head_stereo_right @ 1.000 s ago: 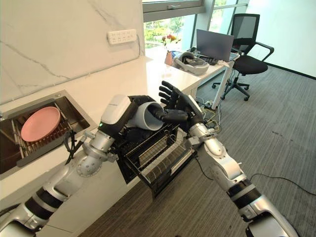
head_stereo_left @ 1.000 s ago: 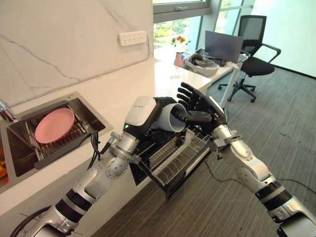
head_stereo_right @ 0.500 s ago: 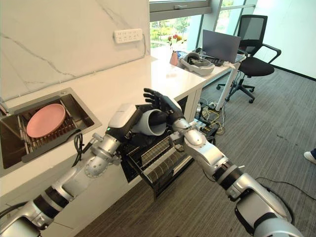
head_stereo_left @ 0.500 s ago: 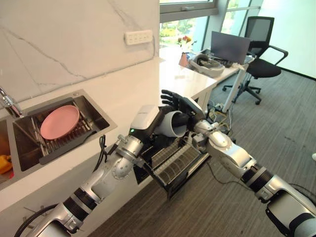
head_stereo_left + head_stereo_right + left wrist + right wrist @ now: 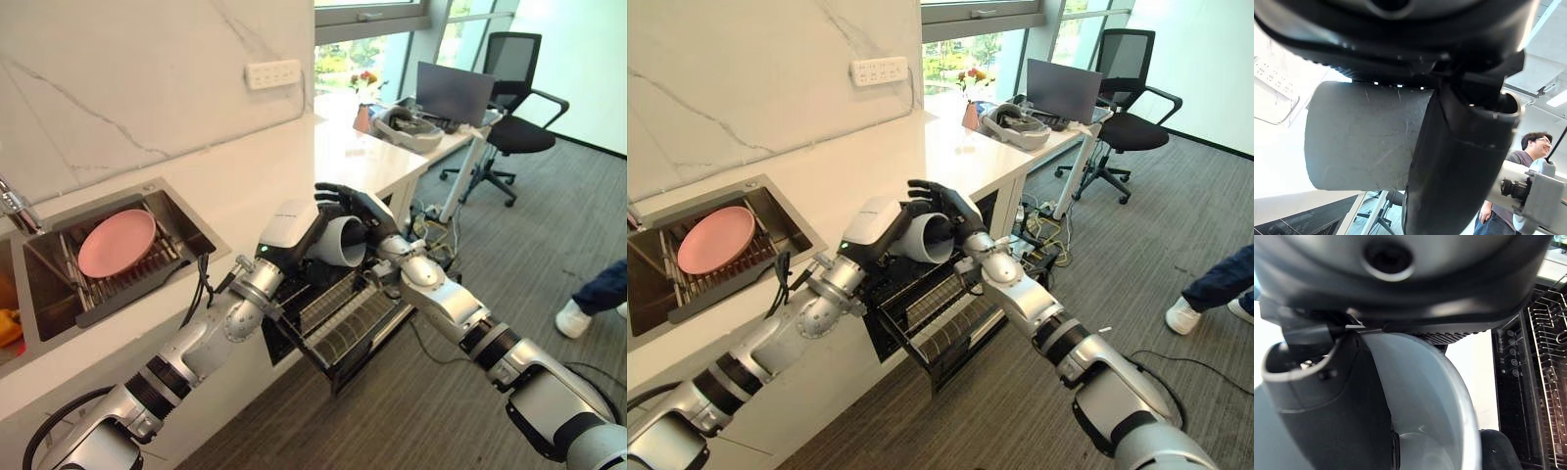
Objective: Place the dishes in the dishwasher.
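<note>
White marble-look wall (image 5: 127, 78) backs a white counter (image 5: 294, 162) with a steel sink (image 5: 186, 220) set into it at the robot's left. Grey carpet floor (image 5: 549, 225) runs off to the right, where a desk (image 5: 446, 137) carries a laptop (image 5: 449, 91) and a headset-like device (image 5: 407, 125), with a black office chair (image 5: 524, 78) behind it. A person's leg and white shoe (image 5: 588, 299) show at the right edge of the carpet; the left wrist view catches a person standing in the background.

Dishwasher (image 5: 884, 294) sits under the counter edge, door open, wire rack (image 5: 348, 318) pulled out over the floor. Rack slots that are visible look bare.

Pink plate (image 5: 116, 243) lies on a ribbed drain rack inside the sink – well apart from both hands. A white socket strip (image 5: 273, 73) is on the wall above the counter.

Grey cup (image 5: 338, 240) is in the air just above the pulled-out rack, tipped on its side with the mouth facing outward to the right. Both hands are at it:
- left hand (image 5: 294, 227) – comes in from the lower left, thumb curled across the cup's outer wall in its wrist view, gripping the cup
- right hand (image 5: 364, 211) – reaches in from the right, fingers still open beside the rim and thumb reaching inside the mouth per its wrist view, not yet gripping
</note>
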### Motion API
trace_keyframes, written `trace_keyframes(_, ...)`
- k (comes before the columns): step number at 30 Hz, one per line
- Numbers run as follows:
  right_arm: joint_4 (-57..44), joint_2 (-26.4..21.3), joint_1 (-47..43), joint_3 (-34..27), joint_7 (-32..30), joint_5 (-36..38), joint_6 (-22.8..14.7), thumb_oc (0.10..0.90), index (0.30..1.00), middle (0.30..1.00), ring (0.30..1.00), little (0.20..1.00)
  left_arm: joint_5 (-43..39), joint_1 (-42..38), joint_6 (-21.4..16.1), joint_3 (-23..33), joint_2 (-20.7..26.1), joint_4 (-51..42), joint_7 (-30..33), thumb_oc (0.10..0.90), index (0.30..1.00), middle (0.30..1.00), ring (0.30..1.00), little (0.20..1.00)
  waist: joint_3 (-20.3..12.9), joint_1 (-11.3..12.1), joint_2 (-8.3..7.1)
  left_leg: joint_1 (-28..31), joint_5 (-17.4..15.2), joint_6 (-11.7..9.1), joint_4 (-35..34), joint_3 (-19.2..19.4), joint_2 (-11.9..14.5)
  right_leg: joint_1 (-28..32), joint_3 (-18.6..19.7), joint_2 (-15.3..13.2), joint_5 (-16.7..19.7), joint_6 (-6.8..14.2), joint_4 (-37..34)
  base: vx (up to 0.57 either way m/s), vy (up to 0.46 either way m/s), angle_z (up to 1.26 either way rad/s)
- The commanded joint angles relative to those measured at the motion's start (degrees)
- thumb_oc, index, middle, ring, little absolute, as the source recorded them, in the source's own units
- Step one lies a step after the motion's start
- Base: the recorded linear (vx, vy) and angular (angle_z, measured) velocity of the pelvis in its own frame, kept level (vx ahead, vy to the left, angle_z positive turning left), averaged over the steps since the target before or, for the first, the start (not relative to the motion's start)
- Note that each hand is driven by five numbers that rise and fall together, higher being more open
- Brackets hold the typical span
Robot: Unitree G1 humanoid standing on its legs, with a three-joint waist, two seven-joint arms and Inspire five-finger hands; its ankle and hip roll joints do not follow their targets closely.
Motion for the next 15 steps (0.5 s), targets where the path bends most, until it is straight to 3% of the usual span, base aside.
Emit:
trace_keyframes(1, -2.29, 4.18, -3.93, -2.98, -1.05, 4.33, -4.89, 0.4, 0.3, 0.3, 0.3, 0.3, -0.45, -10.37, -10.35, -2.13, -6.85, -13.19, 5.69, 0.499, 0.448, 0.448, 0.448, 0.448, -2.54, 0.74, -1.05, 1.5, -3.61, -3.23, 0.49, 0.88, 2.22, 4.32, -2.35, -4.51, -7.56, 4.58, 0.75, 0.0, 0.0, 0.0)
trace_keyframes(2, -2.29, 4.18, -3.93, -2.98, -1.05, 4.33, -4.89, 0.4, 0.3, 0.3, 0.3, 0.3, -0.45, -10.37, -10.35, -2.13, -6.85, -13.19, 5.69, 0.499, 0.448, 0.448, 0.448, 0.448, -2.54, 0.74, -1.05, 1.5, -3.61, -3.23, 0.49, 0.88, 2.22, 4.32, -2.35, -4.51, -7.56, 4.58, 0.75, 0.0, 0.0, 0.0)
trace_keyframes(3, -2.83, 4.39, -2.85, -3.59, -1.35, 5.36, -5.2, 0.4, 0.3, 0.3, 0.3, 0.3, -0.59, -9.92, -10.15, -1.78, -6.97, -13.38, 5.99, 0.8, 0.9, 0.9, 0.9, 0.9, -2.61, 0.82, -1.04, 1.49, -3.6, -3.23, 0.49, 0.93, 2.23, 4.32, -2.42, -4.51, -7.54, 4.59, 0.75, 0.0, 0.0, 0.0)
trace_keyframes(9, -4.26, 4.91, -0.94, -4.49, -1.63, 7.35, -5.96, 0.4, 0.3, 0.3, 0.3, 0.3, -0.35, -9.53, -9.73, -1.12, -7.24, -13.15, 7.05, 0.8, 0.9, 0.9, 0.9, 0.9, -2.6, 0.86, -0.96, 1.45, -3.57, -3.21, 0.49, 0.94, 2.25, 4.17, -2.46, -4.54, -7.52, 4.63, 0.75, 0.0, 0.0, 0.0)
trace_keyframes(10, -8.35, 6.4, 4.18, -7.03, -0.99, 11.78, -7.66, 0.4, 0.3, 0.3, 0.3, 0.3, 0.88, -7.85, -8.99, 2.06, -7.24, -14.14, 9.85, 0.8, 0.9, 0.9, 0.9, 0.9, -2.29, 1.07, -0.84, 1.49, -3.58, -3.13, 0.49, 1.01, 2.19, 4.15, -2.39, -4.57, -7.52, 4.65, 0.75, 0.0, 0.0, 0.0)
trace_keyframes(15, -11.92, 6.53, 8.49, -8.82, -0.56, 14.59, -9.34, 0.4, 0.3, 0.3, 0.3, 0.3, 2.62, -6.28, -8.17, 5.26, -6.33, -15.09, 13.44, 0.8, 0.9, 0.9, 0.9, 0.9, -2.5, 1.04, -0.76, 1.58, -3.7, -3.19, 0.49, 1.11, 2.17, 4.18, -2.59, -4.64, -7.58, 4.75, 0.75, 0.0, 0.0, 0.0)
